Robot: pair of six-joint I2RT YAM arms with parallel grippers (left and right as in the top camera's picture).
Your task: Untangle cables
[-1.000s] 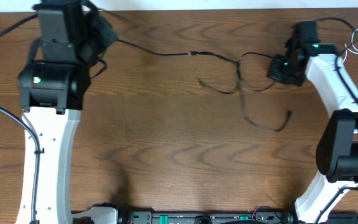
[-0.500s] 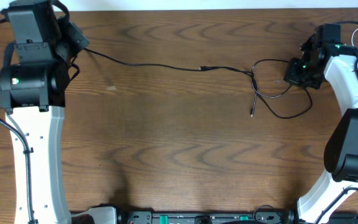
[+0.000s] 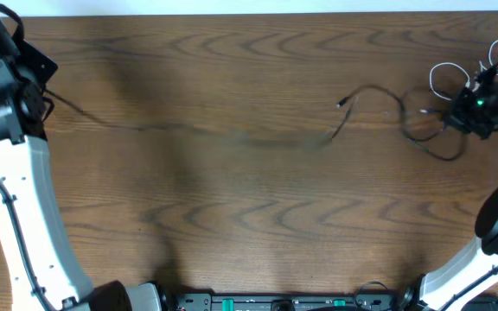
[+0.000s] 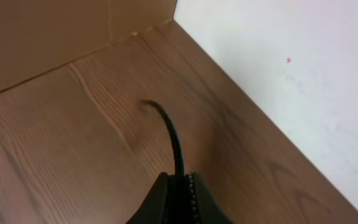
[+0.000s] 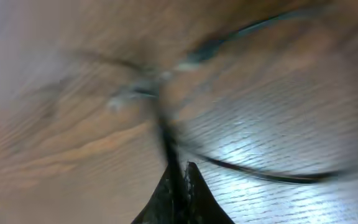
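The left gripper is clamped tight on the black cable, which rises from its tips over the table near its corner. The right gripper pinches black cable too, though the view is blurred. Since half a second ago both arms have swung out to the table's side edges. The cable is drawn into a long streak, its loops beside the right gripper, near the white cable.
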